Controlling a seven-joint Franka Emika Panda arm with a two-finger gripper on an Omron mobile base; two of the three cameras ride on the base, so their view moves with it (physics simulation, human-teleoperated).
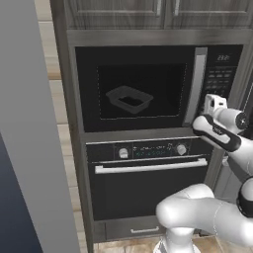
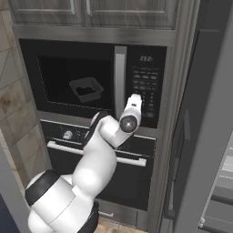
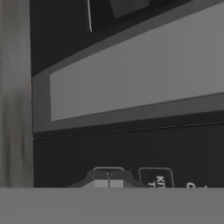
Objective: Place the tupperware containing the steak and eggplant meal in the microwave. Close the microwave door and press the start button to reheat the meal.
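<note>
The black microwave [image 1: 158,84] sits built into the cabinet wall with its door [image 1: 141,91] shut. Through the dark window I see the tupperware [image 1: 129,99] [image 2: 86,88] resting inside, with dark food in it. The tall grey handle [image 1: 196,84] [image 2: 119,75] runs along the door's right edge. My gripper [image 1: 210,97] [image 2: 135,97] is shut and empty, pointing at the lower part of the keypad strip [image 1: 220,79] [image 2: 144,86]. In the hand view the closed fingertips [image 3: 109,177] are right up against the keypad buttons [image 3: 156,177], with the handle [image 3: 131,83] showing as a grey band across the view.
Below the microwave is an oven [image 1: 148,168] with knobs and a horizontal silver bar. A grey panel [image 1: 29,123] stands close on the left. A tall dark panel [image 2: 205,136] rises at the right, next to the keypad.
</note>
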